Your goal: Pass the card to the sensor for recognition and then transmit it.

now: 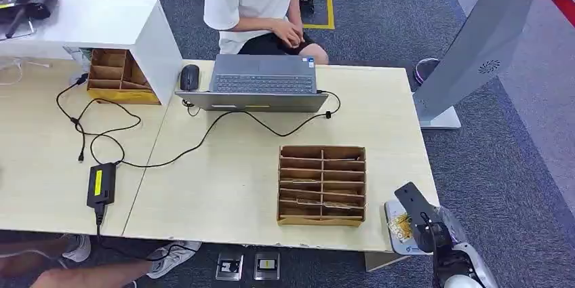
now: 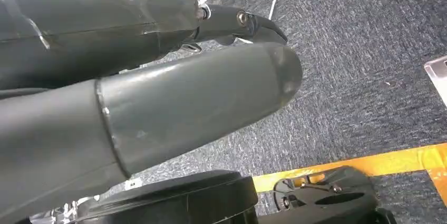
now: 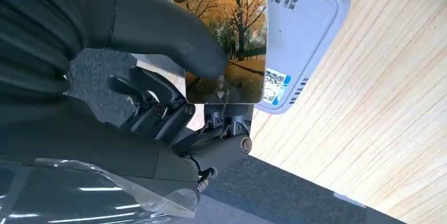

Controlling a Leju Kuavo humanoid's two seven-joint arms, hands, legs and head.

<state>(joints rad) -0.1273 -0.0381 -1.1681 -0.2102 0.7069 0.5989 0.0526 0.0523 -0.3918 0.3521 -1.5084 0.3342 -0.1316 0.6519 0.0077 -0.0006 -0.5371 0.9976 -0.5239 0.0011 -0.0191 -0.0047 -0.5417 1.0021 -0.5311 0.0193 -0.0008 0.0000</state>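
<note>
The card (image 3: 232, 34), printed with autumn trees, is pinched between the thumb and dark fingers of my right hand (image 3: 158, 39). It lies flat over the white sensor (image 3: 308, 34), which sits at the table's front right corner. From the head view, the right hand (image 1: 434, 234) holds the card (image 1: 403, 225) on top of the sensor (image 1: 391, 208). My left hand (image 2: 200, 92) hangs over the grey carpet with its thumb and a dark finger stretched out and nothing in it.
A cardboard card organizer (image 1: 322, 185) stands just left of the sensor. A laptop (image 1: 263, 83), a mouse (image 1: 189, 76) and cables lie further back, where a person (image 1: 251, 3) sits. A grey kiosk (image 1: 474, 44) stands right of the table.
</note>
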